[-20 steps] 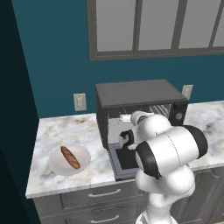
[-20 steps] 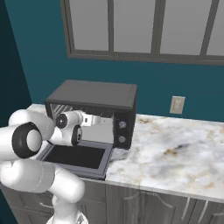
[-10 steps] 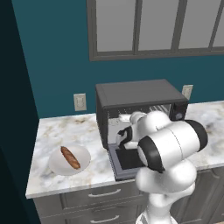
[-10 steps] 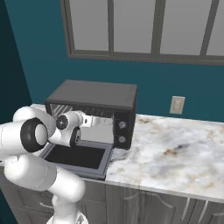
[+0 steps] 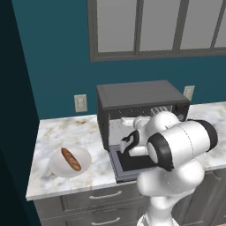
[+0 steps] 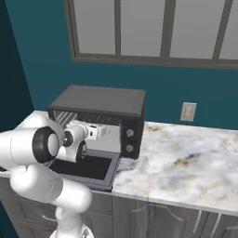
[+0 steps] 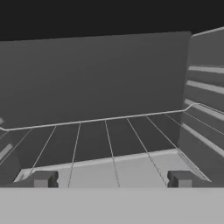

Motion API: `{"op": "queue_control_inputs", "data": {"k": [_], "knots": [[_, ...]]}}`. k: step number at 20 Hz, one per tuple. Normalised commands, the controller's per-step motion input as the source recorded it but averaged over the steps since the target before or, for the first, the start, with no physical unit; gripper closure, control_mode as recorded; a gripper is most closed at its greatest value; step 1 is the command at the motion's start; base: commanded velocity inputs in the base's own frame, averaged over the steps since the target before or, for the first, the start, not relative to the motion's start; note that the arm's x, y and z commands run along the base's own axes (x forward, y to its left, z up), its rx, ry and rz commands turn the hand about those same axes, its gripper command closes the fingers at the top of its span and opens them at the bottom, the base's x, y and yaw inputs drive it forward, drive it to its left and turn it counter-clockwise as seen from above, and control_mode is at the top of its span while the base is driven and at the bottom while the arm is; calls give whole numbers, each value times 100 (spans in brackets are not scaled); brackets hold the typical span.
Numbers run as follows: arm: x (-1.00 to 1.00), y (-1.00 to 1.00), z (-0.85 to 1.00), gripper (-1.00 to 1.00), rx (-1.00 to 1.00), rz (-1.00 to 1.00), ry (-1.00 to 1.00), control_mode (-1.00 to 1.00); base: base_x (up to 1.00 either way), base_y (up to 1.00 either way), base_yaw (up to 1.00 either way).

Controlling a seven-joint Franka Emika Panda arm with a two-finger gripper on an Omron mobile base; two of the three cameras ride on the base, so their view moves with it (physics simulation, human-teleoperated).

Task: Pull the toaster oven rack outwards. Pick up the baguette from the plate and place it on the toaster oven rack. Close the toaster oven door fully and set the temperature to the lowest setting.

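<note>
The dark toaster oven (image 5: 140, 94) stands on the counter with its door (image 5: 126, 165) dropped flat toward me. My gripper (image 6: 101, 132) reaches into the oven mouth. In the hand view it (image 7: 113, 179) is open, and its two dark fingertips (image 7: 43, 178) stand wide apart at the front edge of the wire rack (image 7: 109, 140), with nothing between them. The rack runs back to the oven's rear wall. Left of the oven, the golden baguette (image 5: 71, 159) lies on the white plate (image 5: 57, 167). Two round knobs (image 6: 130, 133) sit on the oven's right-hand panel.
The marble counter (image 6: 186, 158) stretches wide to the right of the oven. Wall outlets (image 5: 80, 103) flank the oven on the teal wall. Grey drawers (image 5: 101, 196) run under the counter's front edge. My arm's bulky elbow (image 5: 181, 143) hangs over the open door.
The elbow has swung a little up and to the right, and the hand has eased toward the oven mouth. The jaws stay wide apart. Baguette and plate have not moved.
</note>
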Motion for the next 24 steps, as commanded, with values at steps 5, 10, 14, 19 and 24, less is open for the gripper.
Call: {"op": "queue_control_inputs", "data": {"k": [5, 10, 14, 19, 24], "knots": [[-52, 0, -26, -100, 16, 0, 57, -100, 0, 0, 0], [-54, 0, -31, -100, 8, 0, 69, -100, 0, 0, 0], [-55, 0, -41, -100, 1, 0, 80, -100, 0, 0, 0], [-65, 0, -44, -100, 0, 0, 84, -100, 0, 0, 0], [-91, 1, -42, -100, 1, 0, 82, -100, 0, 0, 0]]}}
